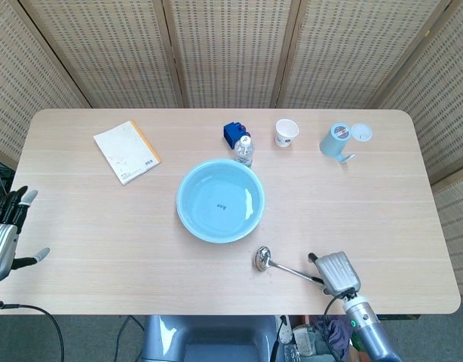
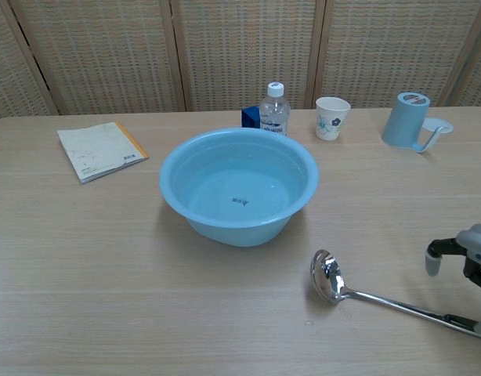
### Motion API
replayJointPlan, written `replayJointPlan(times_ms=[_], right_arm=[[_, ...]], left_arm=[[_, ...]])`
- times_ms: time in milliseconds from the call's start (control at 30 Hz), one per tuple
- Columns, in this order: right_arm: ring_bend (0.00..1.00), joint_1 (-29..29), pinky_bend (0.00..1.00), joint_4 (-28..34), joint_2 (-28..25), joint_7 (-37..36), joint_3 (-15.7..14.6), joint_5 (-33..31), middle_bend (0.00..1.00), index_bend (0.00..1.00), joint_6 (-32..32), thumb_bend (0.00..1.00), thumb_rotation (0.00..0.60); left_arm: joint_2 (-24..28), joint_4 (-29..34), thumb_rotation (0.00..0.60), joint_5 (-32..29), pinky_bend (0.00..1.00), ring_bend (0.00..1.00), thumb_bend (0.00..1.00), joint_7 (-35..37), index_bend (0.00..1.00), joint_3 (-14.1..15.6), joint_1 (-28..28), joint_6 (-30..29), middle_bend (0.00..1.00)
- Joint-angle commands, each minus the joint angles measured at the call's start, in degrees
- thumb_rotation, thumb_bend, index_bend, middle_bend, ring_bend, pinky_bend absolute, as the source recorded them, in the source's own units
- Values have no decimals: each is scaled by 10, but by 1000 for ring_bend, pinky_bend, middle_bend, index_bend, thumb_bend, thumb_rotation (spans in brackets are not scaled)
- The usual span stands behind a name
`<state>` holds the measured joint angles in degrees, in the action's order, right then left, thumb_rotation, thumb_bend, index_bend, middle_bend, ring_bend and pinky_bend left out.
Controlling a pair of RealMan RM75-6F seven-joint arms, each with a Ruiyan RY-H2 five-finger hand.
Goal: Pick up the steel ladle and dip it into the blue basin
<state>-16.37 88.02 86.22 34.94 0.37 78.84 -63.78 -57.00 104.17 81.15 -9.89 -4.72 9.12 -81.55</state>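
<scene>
Right at the near edge of the pale wood-grain bench, our right robot hand hovers over the dark grip end of the polished steel ladle; from the chest view its fingers hang above the handle, and we cannot tell whether they touch or grip it. Our left robot hand sits off the bench's left edge, fingers spread, holding nothing.

We see the ladle lying flat on the bench, its rounded mirror-bright bowl pointing toward the basin, its thin straight shaft running out to the right and ending in a black grip. It lies outside the basin, just beside its near right side.

Beyond it sits the round, smooth light blue plastic basin, with a rolled rim and what looks like clear water inside, a small dark mark showing on its floor.

Behind the basin stands a clear plastic water bottle with a white cap, just beside a dark blue block-shaped object. Right of these stands a white paper cup with a floral print; we cannot see into it. Further right lies a pale blue cylindrical mug with a handle. Far left, a worn cream notebook with an orange spine lies flat.
</scene>
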Motion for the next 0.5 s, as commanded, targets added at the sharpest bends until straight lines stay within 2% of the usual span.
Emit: replayJointPlan(times_ms=[33, 500], right_arm=[[920, -3, 1000, -10, 8, 6, -3, -7, 892, 376, 4, 0, 600], [920, -10, 1000, -37, 21, 5, -8, -35, 892, 381, 16, 0, 600]], left_arm=[[0, 0, 600, -1, 0, 0, 0, 0, 0, 0, 1, 1, 0], [-3, 1, 600, -5, 0, 0, 0, -8, 0, 0, 3, 3, 0]])
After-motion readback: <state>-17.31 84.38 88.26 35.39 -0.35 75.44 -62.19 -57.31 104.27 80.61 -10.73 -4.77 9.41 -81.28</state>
